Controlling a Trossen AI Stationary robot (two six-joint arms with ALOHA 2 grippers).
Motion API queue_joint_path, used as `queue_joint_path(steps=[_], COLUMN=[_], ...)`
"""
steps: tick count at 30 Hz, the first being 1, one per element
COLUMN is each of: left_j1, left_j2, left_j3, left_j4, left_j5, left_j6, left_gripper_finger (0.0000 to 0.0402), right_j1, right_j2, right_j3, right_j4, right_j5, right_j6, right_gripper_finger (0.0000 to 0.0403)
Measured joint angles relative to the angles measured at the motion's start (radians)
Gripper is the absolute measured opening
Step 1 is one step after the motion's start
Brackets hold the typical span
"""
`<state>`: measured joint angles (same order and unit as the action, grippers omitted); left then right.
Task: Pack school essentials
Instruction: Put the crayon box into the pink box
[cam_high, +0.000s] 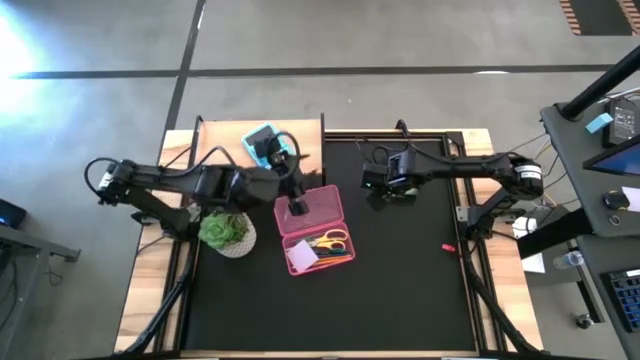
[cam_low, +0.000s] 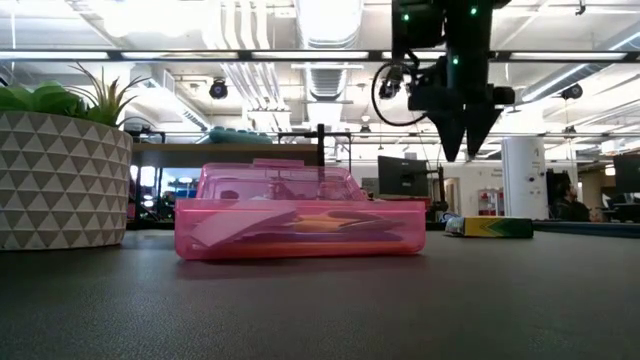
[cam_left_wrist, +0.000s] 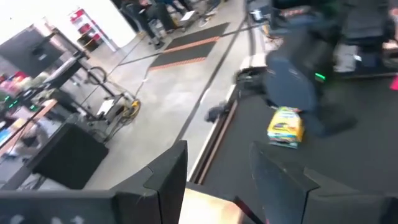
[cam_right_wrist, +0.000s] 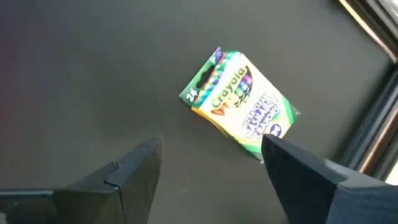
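Black matting covers the table; mid-frame from above, the right gripper (cam_high: 383, 193), jaws spread, hangs over the crayon box (cam_right_wrist: 239, 99). Left gripper (cam_high: 297, 208) is open and empty.

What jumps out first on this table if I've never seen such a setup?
The pink case lying open mid-table, with yellow-handled scissors and a note pad inside. Next, the crayon box flat on the black mat, with the right gripper open above it. The left gripper is up in the air, clear of the case's lid, beside a potted plant.
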<state>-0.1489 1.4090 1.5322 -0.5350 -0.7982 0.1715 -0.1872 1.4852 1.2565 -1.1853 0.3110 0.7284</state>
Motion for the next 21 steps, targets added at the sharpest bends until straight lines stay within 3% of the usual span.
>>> queue_joint_path(steps=[7, 15, 21], left_j1=[0.080, 0.113, 0.133], left_j2=[0.000, 0.000, 0.000], left_j3=[0.000, 0.000, 0.000], left_j4=[0.004, 0.004, 0.003], left_j5=[0.000, 0.001, 0.001], left_j6=[0.019, 0.019, 0.019], left_gripper_finger=[0.0157, 0.0157, 0.0157], right_j1=[-0.057, -0.098, -0.183], right_j2=[0.062, 0.117, 0.164], right_j3=[-0.018, -0.018, -0.019], right_j4=[-0.008, 0.010, 0.010], right_j5=[0.002, 0.107, -0.076], right_j6=[-0.170, -0.259, -0.391], right_gripper_finger=[0.0296, 0.0307, 0.0322])
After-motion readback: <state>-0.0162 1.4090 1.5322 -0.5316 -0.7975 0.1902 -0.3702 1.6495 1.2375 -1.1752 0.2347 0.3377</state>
